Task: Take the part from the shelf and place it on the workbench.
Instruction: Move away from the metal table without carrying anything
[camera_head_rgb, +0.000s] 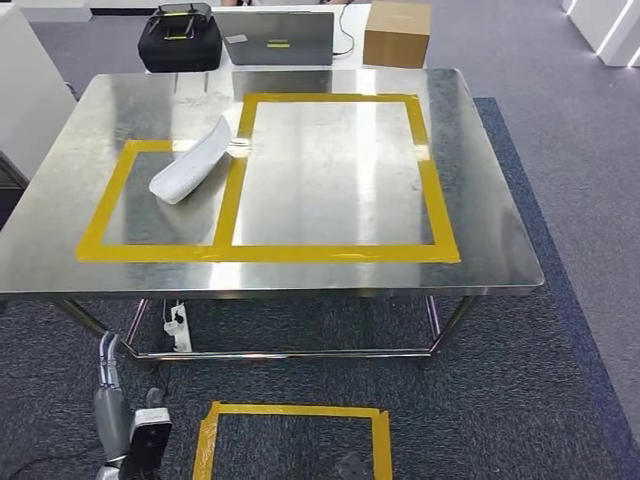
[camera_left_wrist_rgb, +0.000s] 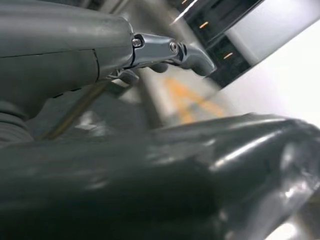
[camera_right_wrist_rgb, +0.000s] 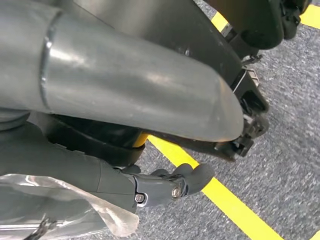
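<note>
**Part on the surface, arms low**

The white part lay on the steel surface, a long curved piece tilted with one end raised; it rested across the far right corner of the smaller yellow tape box, its upper end touching the strip shared with the larger tape box; a small clear scrap sat just beside that end. At the far edge of the surface stood a black case, a grey laptop and a cardboard box, well apart from the part.

The left robot hand hung low beside the surface's legs, above the dark carpet, near a white power strip; in the left wrist view the left robot hand showed a thumb stretched out with nothing against it, yet blur and the robot's own dark body hid the fingers, so I could not tell whether it was apart or together.

In the right wrist view the right robot hand hung over the carpet and a yellow floor tape line; its thumb lay straight, nothing visibly held; a clear plastic film lay at the wrist; the fingers were hidden, so its state could not be told. Another tape rectangle marked the floor near the robot.
</note>
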